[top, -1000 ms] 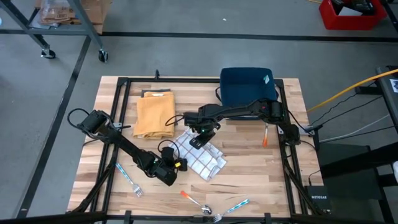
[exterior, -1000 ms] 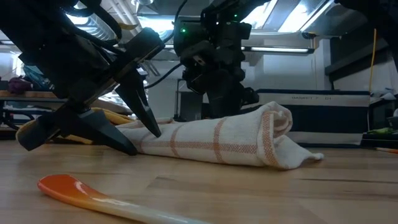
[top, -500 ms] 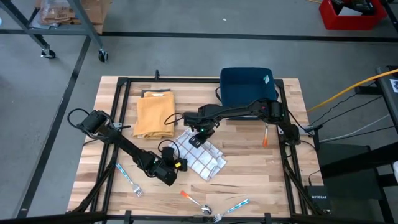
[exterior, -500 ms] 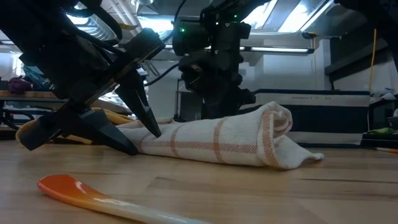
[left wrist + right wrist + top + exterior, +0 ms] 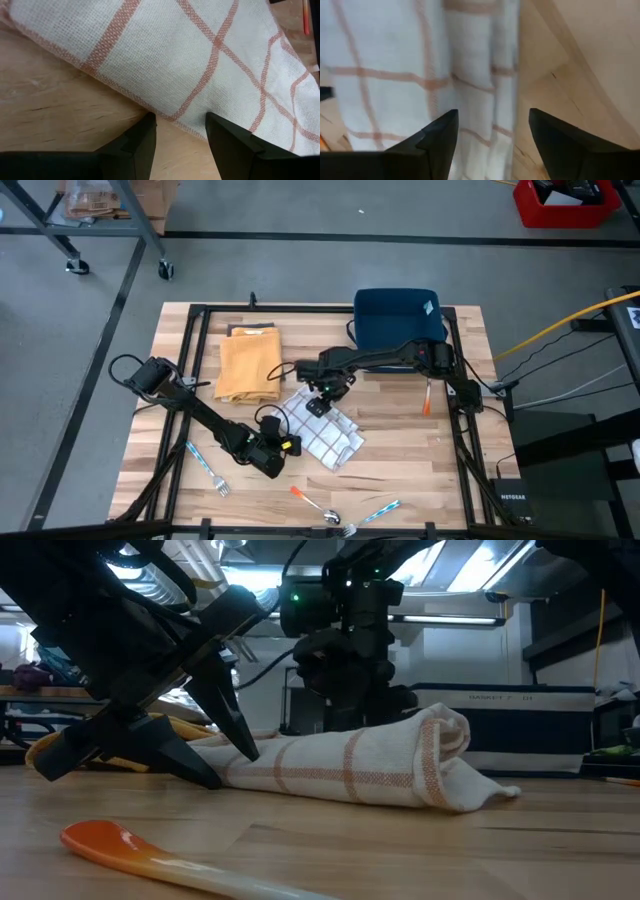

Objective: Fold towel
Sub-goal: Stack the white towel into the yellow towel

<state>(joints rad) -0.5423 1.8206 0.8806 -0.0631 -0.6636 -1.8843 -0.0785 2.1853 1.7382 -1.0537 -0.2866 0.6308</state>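
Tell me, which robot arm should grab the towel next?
Probably the left. The left gripper sits open and low on the table, right at the checked towel's edge. The right gripper, open too, hovers above the towel's far end.

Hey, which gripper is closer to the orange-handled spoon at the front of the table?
Left. The left gripper sits at the checked towel's front edge, just behind the spoon; the right gripper hangs over the towel's far side.

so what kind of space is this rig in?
Probably a lab or workshop: bare grey concrete floor, a wheeled metal rack, and a framed wooden table with a checked towel.
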